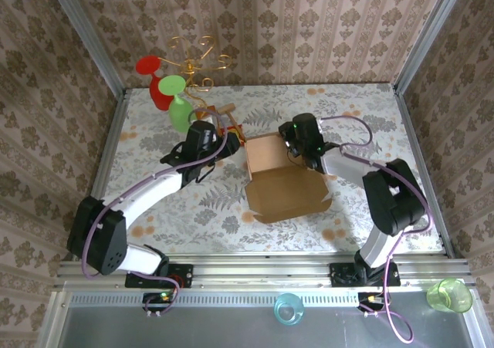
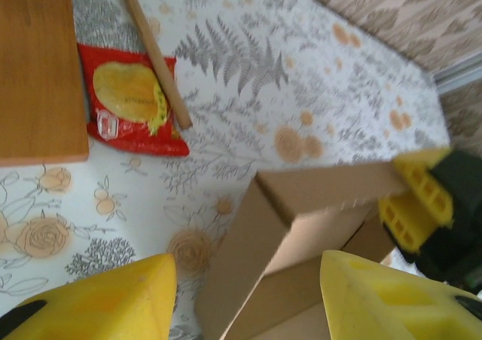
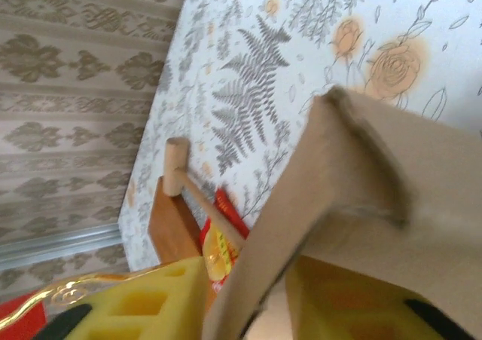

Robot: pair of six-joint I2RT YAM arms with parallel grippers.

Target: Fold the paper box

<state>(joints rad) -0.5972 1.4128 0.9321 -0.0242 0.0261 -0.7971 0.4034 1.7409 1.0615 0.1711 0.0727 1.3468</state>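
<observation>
The paper box point(image 1: 282, 180) is brown cardboard in the middle of the table, its back walls standing and a flat panel spread toward me. My left gripper point(image 1: 235, 141) is at its back left corner. In the left wrist view the box corner point(image 2: 301, 193) sits between the wide-apart fingers of my left gripper point(image 2: 242, 280), which is open and touches nothing. My right gripper point(image 1: 292, 146) is at the box's back right. It is open point(image 3: 252, 280) and straddles an upright cardboard wall point(image 3: 361, 174), with a gap beside one finger. Its yellow fingers point(image 2: 418, 200) show at the wall's far end.
Behind the box lie an orange-brown wooden board point(image 2: 38, 68), a red snack packet point(image 2: 132, 102) and a wooden mallet point(image 2: 154, 50). A gold wire stand with red and green cups point(image 1: 181, 70) is at the back left. A blue cup point(image 1: 288, 308) and a green cup point(image 1: 449, 294) sit on the front ledge.
</observation>
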